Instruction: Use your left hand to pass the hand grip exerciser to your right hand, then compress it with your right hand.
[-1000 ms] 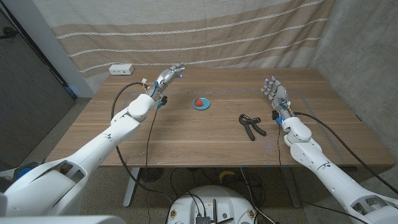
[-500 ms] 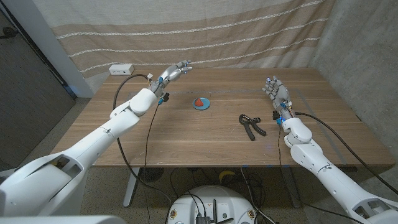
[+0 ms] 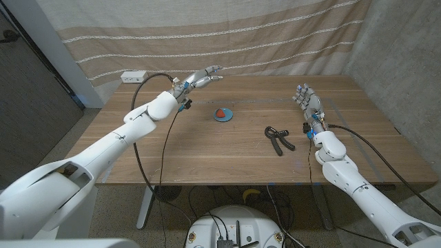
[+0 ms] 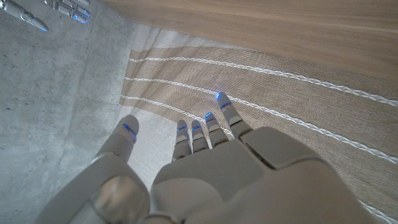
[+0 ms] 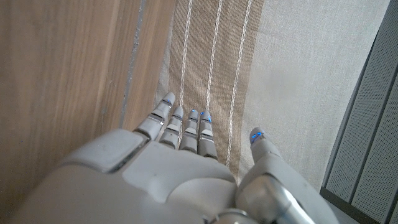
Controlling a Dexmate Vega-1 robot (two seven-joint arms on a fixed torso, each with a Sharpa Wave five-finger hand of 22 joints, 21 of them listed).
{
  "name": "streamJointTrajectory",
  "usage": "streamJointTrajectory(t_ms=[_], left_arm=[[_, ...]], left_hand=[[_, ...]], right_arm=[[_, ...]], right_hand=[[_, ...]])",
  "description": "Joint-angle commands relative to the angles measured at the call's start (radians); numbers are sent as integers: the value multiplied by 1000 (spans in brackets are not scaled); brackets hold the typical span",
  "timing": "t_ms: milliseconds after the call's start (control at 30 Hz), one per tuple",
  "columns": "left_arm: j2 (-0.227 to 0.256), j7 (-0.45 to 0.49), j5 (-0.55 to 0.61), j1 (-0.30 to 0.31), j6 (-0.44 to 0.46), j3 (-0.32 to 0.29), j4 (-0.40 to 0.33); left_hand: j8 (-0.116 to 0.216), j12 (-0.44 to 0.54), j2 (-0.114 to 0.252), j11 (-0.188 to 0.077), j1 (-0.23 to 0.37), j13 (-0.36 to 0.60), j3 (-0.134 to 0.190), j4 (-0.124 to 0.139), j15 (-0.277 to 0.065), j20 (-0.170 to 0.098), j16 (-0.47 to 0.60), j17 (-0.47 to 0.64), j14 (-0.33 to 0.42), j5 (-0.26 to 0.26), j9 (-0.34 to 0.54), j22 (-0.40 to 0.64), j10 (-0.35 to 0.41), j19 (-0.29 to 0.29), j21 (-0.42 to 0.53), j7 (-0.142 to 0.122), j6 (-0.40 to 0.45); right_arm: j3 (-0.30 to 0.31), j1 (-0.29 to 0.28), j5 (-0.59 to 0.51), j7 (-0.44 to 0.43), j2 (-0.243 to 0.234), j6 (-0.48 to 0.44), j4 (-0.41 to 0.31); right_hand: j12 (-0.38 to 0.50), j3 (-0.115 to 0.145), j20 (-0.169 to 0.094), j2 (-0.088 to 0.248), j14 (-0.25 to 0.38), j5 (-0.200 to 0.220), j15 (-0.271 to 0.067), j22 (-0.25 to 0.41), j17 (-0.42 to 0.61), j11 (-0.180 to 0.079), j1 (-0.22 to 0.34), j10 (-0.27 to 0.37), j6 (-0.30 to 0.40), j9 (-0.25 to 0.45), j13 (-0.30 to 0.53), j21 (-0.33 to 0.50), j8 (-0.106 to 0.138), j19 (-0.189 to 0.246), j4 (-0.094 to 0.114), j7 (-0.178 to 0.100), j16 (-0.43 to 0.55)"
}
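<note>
The black hand grip exerciser (image 3: 278, 138) lies on the wooden table (image 3: 207, 148), right of centre, its two handles spread toward the front. My left hand (image 3: 204, 75) is raised above the table's far left part, fingers stretched out and holding nothing; it is well away from the exerciser. In the left wrist view its back (image 4: 205, 174) faces the curtain with the fingers apart. My right hand (image 3: 305, 99) is held level at the right side, just behind and right of the exerciser, fingers straight and empty. The right wrist view shows its palm (image 5: 168, 168) with fingers extended.
A blue dish (image 3: 222, 116) with a small red object (image 3: 219, 112) on it sits near the table's middle, left of the exerciser. A white box (image 3: 134, 77) stands at the far left corner. A striped curtain (image 3: 227, 41) hangs behind the table.
My left arm has lifted and swung toward the right, carrying the open hand farther over the table's back edge. The right hand and the exerciser have stayed put.
</note>
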Motion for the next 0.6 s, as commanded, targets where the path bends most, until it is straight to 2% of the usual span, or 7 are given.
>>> streamJointTrajectory(t_ms=[33, 300, 600], left_arm=[[1, -53, 92, -60, -39, 45, 7], [0, -79, 183, -100, -66, 81, -2], [-6, -142, 230, -140, -103, 115, -4]], left_hand=[[1, 3, 3, -3, 13, 1, -1, -7, 0, 0, 8, 3, 13, -2, 2, 1, 5, 8, -8, -1, 5], [-3, 2, 5, -5, 14, 1, -4, -11, -2, 0, 7, 4, 14, -3, 3, 2, 5, 7, -12, -4, 0], [-5, 0, 6, -13, 14, 2, -10, -14, -5, 0, 6, 5, 17, -4, 3, 2, 3, 5, -17, -7, -5]], right_arm=[[5, -14, -12, -18, 2, 15, -10], [9, -26, -19, -30, 3, 24, -16], [15, -46, -21, -38, 2, 36, -28]], right_hand=[[-4, 4, 9, -4, 8, 6, 1, 5, 3, 2, 10, 10, 11, 3, 3, -5, -2, 1, -9, -1, 8], [-6, 5, 10, -4, 8, 8, 0, 6, 3, 1, 12, 12, 12, 3, 4, -7, -4, 2, -13, -1, 8], [-8, 5, 11, -3, 8, 9, 1, 6, 3, 1, 13, 15, 17, 4, 5, -9, -4, 2, -17, 1, 8]])
